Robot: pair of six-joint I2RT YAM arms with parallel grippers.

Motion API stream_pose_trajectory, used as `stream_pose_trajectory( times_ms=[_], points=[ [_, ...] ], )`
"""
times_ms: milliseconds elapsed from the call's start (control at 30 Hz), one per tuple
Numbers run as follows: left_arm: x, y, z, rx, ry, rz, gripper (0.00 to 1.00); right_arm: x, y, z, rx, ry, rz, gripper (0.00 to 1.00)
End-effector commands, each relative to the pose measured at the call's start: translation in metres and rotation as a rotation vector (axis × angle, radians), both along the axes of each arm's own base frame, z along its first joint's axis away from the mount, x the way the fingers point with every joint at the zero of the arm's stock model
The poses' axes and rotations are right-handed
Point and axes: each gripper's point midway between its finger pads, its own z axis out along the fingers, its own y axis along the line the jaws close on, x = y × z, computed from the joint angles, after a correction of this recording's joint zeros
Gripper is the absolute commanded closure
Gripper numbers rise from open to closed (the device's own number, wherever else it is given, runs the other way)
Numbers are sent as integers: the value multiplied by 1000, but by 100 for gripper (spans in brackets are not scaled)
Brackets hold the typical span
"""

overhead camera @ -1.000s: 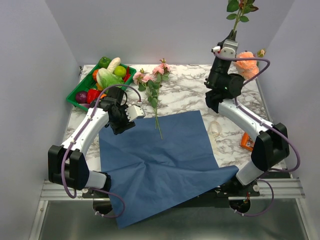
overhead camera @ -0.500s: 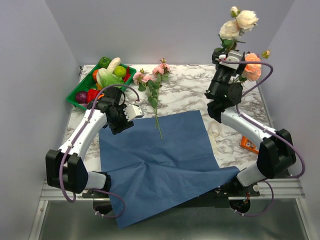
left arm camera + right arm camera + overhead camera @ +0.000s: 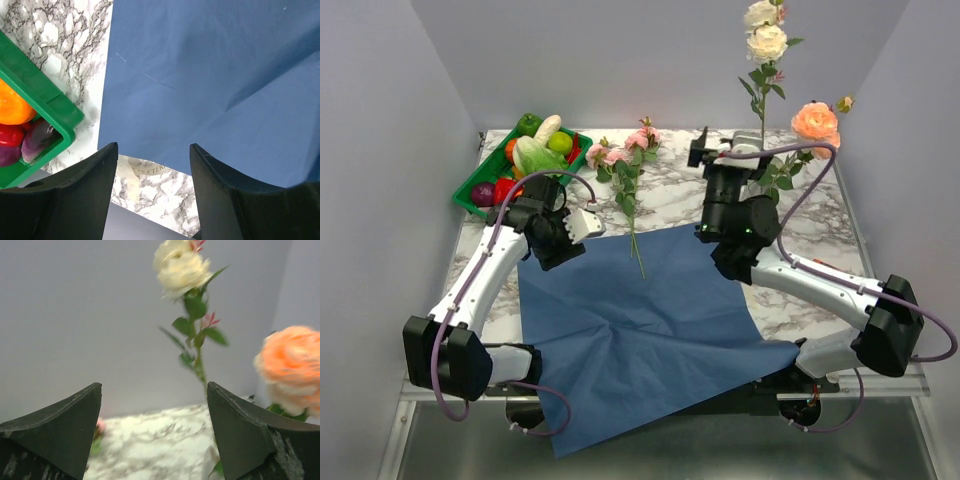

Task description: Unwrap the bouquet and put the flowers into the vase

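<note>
Overhead view, table read as a clock face.

- Right gripper [image 3: 154, 387]: fingers spread wide, nothing between them. It sits at about 1 o'clock, pointed at the far wall.
- Cream rose [image 3: 761, 30] and peach rose [image 3: 815, 120] stand just beyond it, stems upright. Judged to be seated in the vase, since nothing else props them. The vase itself is hidden behind the right wrist, so this cannot be confirmed.
- Pink roses [image 3: 620, 155] lie flat at 12 o'clock, their stem running onto the top edge of the blue paper [image 3: 640, 310]. These are judged to be the stems left to do.
- The paper is spread open across the centre down to 6 o'clock, wrap undone. A beige ribbon [image 3: 145, 170] peeks from under its edge.
- Left gripper [image 3: 152, 146]: fingers apart, holding nothing, hovering at 9 o'clock over the paper's left edge, beside the green tray [image 3: 55, 107]. It is likely parked out of the right arm's way.
</note>
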Motion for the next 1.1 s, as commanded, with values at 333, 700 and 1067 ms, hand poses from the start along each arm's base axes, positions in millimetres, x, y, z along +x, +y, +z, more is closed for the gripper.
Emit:
stream_pose_trajectory(
  times_ms=[333,700,1067],
  points=[
    [23,4,48,-165,-135,188,1,7,174,-223,-113,826,399,14],
    [37,18,50,-205,-177,297,1,7,205,-345,-60,1176,508,39],
    [32,19,35,-197,-145,283,1,59,220,-378,-55,1229,503,55]
  ],
)
